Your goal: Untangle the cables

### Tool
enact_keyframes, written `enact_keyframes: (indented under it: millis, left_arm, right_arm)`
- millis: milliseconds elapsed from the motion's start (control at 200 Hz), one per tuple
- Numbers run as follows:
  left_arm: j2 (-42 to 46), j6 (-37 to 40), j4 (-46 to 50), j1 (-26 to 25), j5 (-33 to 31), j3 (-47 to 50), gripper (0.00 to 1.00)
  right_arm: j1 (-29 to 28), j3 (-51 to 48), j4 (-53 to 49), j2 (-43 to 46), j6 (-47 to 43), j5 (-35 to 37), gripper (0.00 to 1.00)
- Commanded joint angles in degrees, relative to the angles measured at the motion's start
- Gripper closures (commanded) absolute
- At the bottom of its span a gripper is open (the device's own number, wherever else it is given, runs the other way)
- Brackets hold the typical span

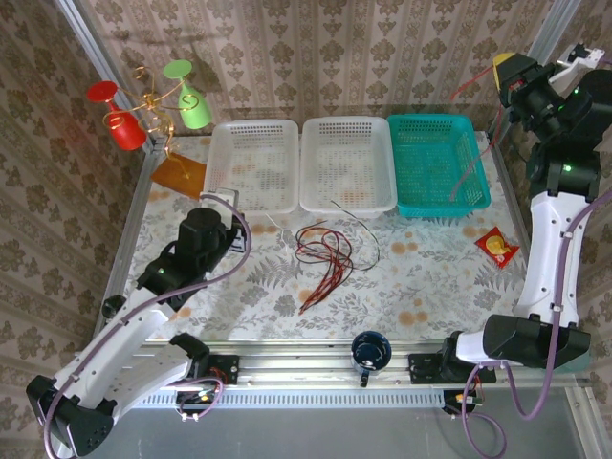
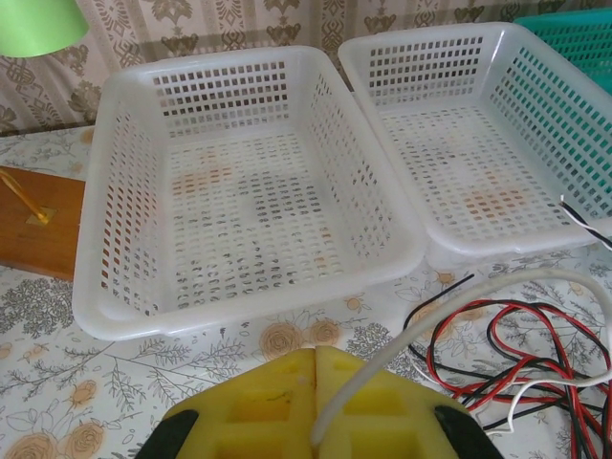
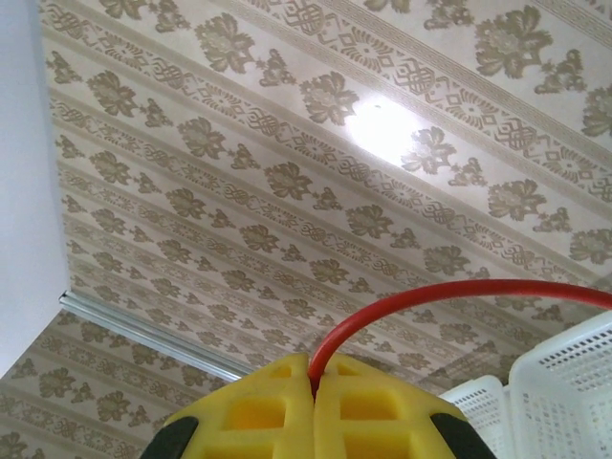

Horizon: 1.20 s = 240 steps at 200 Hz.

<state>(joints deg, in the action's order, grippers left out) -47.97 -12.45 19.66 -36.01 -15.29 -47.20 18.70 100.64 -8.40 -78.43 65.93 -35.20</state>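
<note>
A tangle of red and black cables (image 1: 323, 256) lies on the floral tablecloth in front of the middle basket. My left gripper (image 1: 222, 199) hovers low by the left white basket. In the left wrist view its yellow fingers (image 2: 316, 356) are shut on a white cable (image 2: 459, 306) that runs right into the tangle (image 2: 516, 359). Up at the back right, high over the teal basket (image 1: 475, 196), is my right gripper (image 1: 507, 72). It (image 3: 313, 363) is shut on a red cable (image 3: 430, 292). This red cable (image 1: 470, 170) hangs down into that basket.
Two white baskets (image 1: 218, 163) (image 1: 308, 163) stand side by side left of the teal one. A red snack packet (image 1: 497, 246) lies at the right and a blue mug (image 1: 370, 352) at the front edge. A wire stand with red and green cups (image 1: 153, 105) is at the back left.
</note>
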Motion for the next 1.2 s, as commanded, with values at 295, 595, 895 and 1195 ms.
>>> enact_keyframes:
  millis: [295, 595, 895, 1195]
  left_arm:
    - [-2.7, -2.1, -1.9, -1.8, -0.8, 0.6, 1.00]
    - [-3.1, -2.2, -0.6, -2.6, -0.8, -0.4, 1.00]
    - [-3.5, -2.6, 0.8, -3.9, -2.1, -1.5, 1.00]
    - [-5.8, -2.9, 7.8, -4.3, -7.2, -7.7, 1.00]
  right_arm:
    - [-2.6, -6.9, 8.7, -7.1, -5.1, -0.4, 1.00]
    - [-4.1, -14.1, 0.8, -19.0, -13.9, 5.9, 1.00]
    - [-6.0, -12.7, -17.3, -34.4, -18.4, 12.8, 1.00]
    - [-12.5, -8.9, -27.4, -40.0, -27.6, 28.6, 1.00]
